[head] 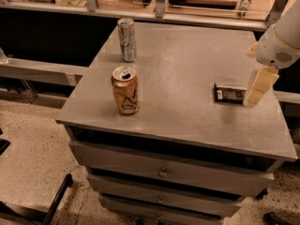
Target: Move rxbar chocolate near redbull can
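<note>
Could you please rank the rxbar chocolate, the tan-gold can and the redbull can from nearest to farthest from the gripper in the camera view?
The gripper hangs over the right side of the table.
1. rxbar chocolate: right beside the gripper, on the table's right side.
2. tan-gold can: across the table, front left.
3. redbull can: far left corner, behind the tan-gold can.

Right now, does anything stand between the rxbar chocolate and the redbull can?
Nothing visible does. The tan-gold can stands nearer the front edge than the redbull can, off the line from the rxbar chocolate. The end effector hangs at the bar's end farthest from the cans.
</note>
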You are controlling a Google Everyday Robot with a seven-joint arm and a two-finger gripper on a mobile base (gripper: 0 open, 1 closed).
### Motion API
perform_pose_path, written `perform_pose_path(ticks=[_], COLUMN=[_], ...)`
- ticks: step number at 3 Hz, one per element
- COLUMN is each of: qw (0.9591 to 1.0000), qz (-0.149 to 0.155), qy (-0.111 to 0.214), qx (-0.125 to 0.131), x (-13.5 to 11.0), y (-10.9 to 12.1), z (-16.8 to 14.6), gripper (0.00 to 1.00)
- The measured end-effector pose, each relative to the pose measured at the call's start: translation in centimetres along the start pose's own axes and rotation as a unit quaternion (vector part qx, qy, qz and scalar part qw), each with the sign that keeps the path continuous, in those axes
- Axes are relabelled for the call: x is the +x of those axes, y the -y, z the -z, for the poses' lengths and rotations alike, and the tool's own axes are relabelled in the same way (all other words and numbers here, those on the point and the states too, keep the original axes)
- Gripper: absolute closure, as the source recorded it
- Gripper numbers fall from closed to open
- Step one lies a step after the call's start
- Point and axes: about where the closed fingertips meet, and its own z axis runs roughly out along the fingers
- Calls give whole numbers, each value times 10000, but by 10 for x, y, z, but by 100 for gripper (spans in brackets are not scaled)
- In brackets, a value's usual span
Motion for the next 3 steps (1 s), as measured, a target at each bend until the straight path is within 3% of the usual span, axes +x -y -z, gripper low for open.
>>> perform_pose_path(ticks=[1,2,3], qw=[9999,9997,9996], qz=[-14,-30,-15], qy=[13,0,-39], qx=[-131,-236,-273], x=[6,9,12], y=[-2,-5,-5], z=[-21,-38,-45], gripper=[0,15,39])
